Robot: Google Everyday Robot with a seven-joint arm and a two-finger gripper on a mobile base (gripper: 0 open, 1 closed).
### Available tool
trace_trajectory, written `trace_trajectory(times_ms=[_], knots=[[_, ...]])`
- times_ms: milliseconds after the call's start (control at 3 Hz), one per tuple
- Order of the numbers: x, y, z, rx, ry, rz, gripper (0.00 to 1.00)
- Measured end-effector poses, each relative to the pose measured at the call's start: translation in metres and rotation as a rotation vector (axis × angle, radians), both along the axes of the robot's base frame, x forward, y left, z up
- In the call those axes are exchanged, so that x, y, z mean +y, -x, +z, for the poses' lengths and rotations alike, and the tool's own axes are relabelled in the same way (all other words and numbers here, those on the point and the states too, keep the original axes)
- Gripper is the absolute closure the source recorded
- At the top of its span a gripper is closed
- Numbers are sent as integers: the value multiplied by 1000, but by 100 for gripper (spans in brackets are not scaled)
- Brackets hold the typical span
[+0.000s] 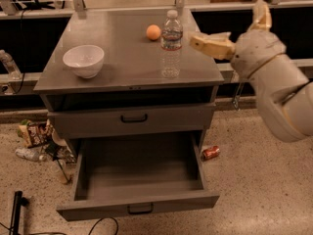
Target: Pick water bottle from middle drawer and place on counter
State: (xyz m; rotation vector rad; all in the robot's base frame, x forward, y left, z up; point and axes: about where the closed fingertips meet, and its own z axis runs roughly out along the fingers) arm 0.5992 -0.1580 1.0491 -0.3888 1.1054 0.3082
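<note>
The water bottle [171,43] stands upright on the counter [122,62], toward its right side, clear with a white cap. My gripper [226,22] is open and empty, to the right of the bottle and apart from it, beyond the counter's right edge. One tan finger [210,43] points left toward the bottle, the other [261,13] points up. The middle drawer [139,180] is pulled out below, and its deep tray is empty.
A white bowl [83,60] sits at the counter's left and an orange ball [153,32] behind the bottle. A shut drawer front [133,119] is above the open drawer. A red can [211,152] and litter [34,133] lie on the floor.
</note>
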Motion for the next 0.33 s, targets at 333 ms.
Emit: trace_trajectory(times_ms=[333], knots=[[3,-1,-7,27,67,-18,0]])
